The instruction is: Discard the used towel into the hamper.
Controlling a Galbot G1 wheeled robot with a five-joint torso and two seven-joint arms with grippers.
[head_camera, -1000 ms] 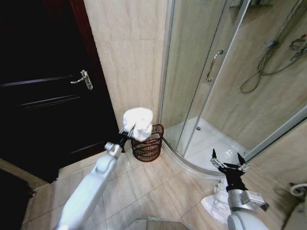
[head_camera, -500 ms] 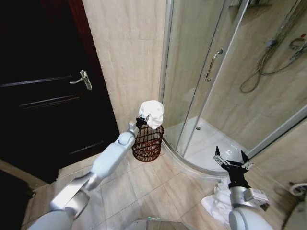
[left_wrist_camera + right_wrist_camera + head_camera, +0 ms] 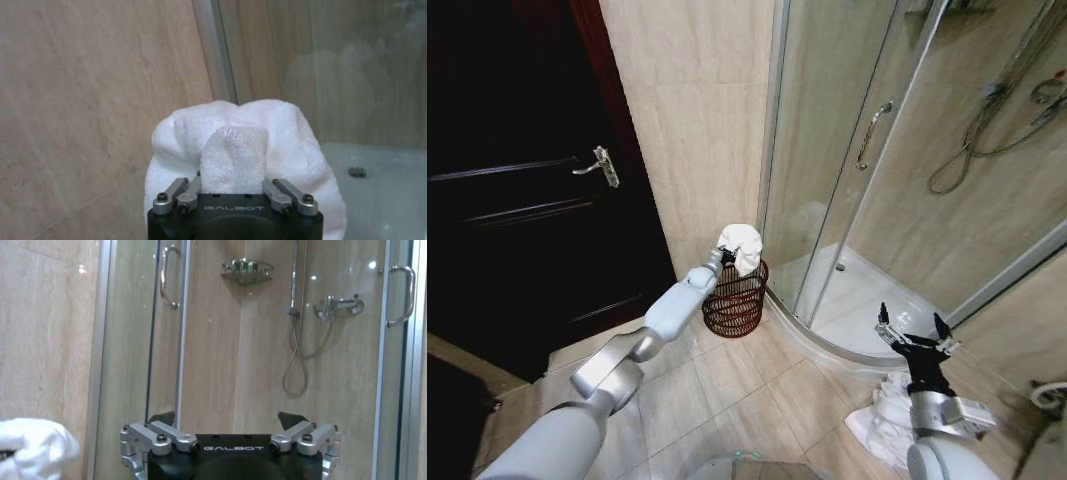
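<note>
The shower enclosure point(image 3: 907, 170) fills the head view from twelve to three o'clock, and the hamper point(image 3: 735, 300) stands on the floor tiles at its nine o'clock edge, against the wall. Directly above its rim hangs the towel point(image 3: 743, 245), soft, light and bunched, clamped in the left pincer point(image 3: 726, 257), which grips a central fold. The right pincer point(image 3: 915, 337) waits at five o'clock, spread apart and empty.

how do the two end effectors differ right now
The left end effector is stretched out over the dark reddish-brown wire hamper, shut on a bunched white terry towel. The right end effector hangs low near the shower door, open and empty. Both are black with silver fingers.
</note>
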